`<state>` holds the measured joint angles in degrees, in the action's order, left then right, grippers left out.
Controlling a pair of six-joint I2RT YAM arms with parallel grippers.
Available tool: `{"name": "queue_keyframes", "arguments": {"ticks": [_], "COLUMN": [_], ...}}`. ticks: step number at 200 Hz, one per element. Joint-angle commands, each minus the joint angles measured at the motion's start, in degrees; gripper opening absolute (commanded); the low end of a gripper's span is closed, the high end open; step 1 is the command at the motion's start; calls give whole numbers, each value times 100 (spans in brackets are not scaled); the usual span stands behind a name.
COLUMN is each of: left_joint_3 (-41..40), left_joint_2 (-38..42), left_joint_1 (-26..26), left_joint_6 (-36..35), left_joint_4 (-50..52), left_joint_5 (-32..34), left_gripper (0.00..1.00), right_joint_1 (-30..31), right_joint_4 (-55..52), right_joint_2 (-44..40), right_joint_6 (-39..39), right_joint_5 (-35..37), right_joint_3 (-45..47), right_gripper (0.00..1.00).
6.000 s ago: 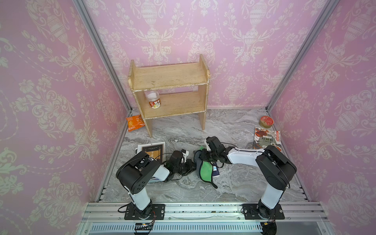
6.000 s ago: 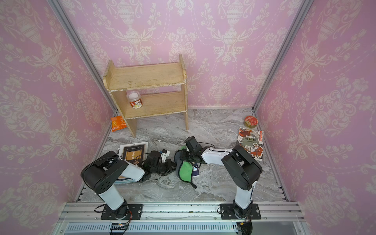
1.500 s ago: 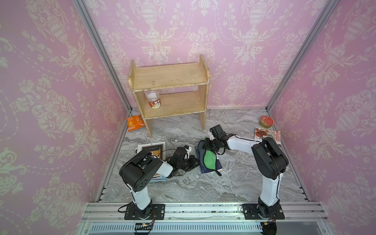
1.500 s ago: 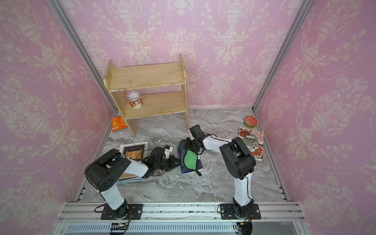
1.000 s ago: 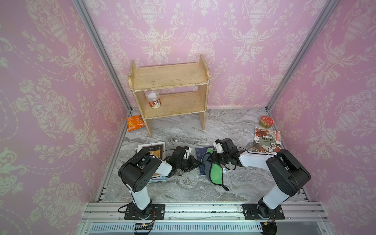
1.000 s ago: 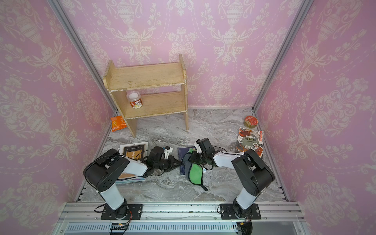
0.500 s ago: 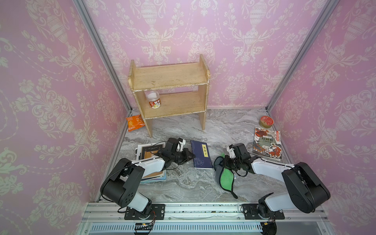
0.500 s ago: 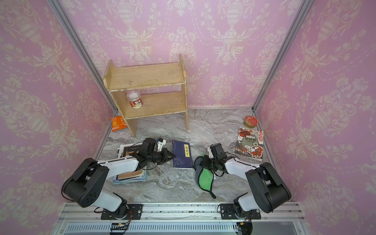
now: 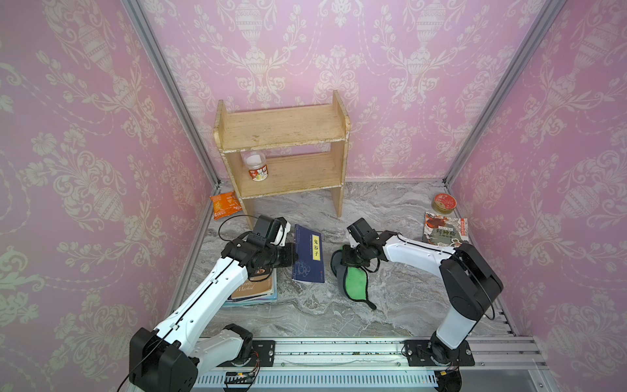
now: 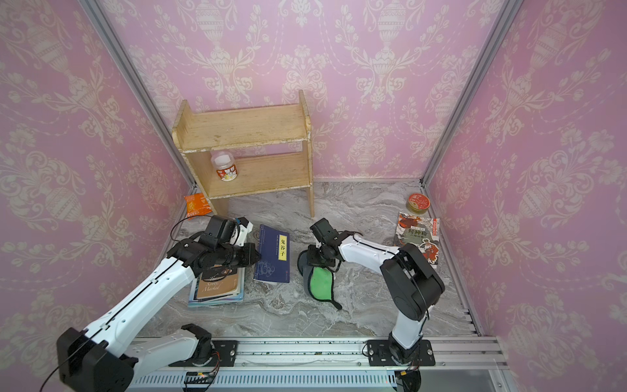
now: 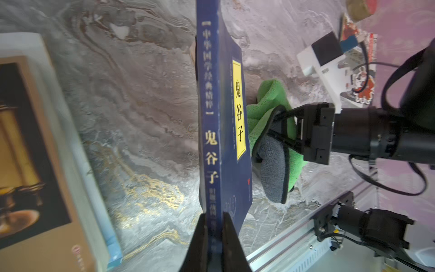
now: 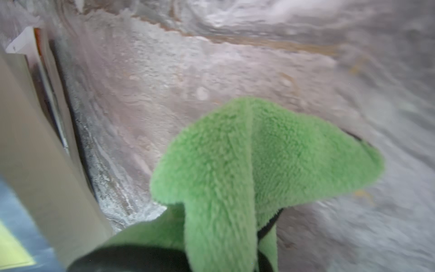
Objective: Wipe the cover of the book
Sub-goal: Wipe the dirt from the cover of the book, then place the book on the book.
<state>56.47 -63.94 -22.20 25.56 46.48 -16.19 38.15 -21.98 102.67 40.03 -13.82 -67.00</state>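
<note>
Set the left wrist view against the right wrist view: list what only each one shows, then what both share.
Only the left wrist view: the blue book with its spine pinched in the left gripper, the right gripper shut on the green cloth, and the book stack beside it.
Only the right wrist view: the book's pale page edge, close and blurred.
Both: the blue book, the green cloth and the marble tabletop.
</note>
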Motion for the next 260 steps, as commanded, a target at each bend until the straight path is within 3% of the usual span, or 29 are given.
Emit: {"name": "queue_keyframes", "arguments": {"ticks": [1,40,102,190,208,223,234,237,241,255,260], "left_joint_3": [258,349,432,328,286,265,277,280,286,341,353], "left_joint_2": [273,415,300,262,243,246,260,259,274,365,409], "left_joint_1": [226,792,1374,1736,1745,1754,1763,1767,1771,1810,1823], "left_joint_6": [-522,-698,-837,-834,-810,-790,-770,-766,-756,-704,-682], "left_joint_4": [1136,1129,974,849,830,812,802,807,811,817,808], "left_joint_5": [844,923,1144,1205,1197,1214,1291,1330,1375,1551,1625], "left_gripper": [0,0,0,1,8,21,48,63,74,98,99], "right_joint_1": [308,781,1169,1448,1508,1529,1537,1545,1551,1546,1551], "right_joint_4": [-505,-958,-1513,-2077,-2134,-2173,-2167,-2174,-2179,-2192,-2199], "right_joint_2": [497,1513,2697,3648,3739,3785,3801,3804,3804,3804,3795], "right_joint_6": [-206,-256,-251,-215,-215,-215,-215,-213,-228,-214,-213], "right_joint_5": [5,-190,-528,-878,-911,-920,-929,-933,-933,-929,-929], "right_joint_3": [-954,-2399,-3940,-5497,-5665,-5748,-5779,-5788,-5801,-5807,-5807], "right_gripper": [0,0,0,0,0,0,0,0,0,0,0]}}
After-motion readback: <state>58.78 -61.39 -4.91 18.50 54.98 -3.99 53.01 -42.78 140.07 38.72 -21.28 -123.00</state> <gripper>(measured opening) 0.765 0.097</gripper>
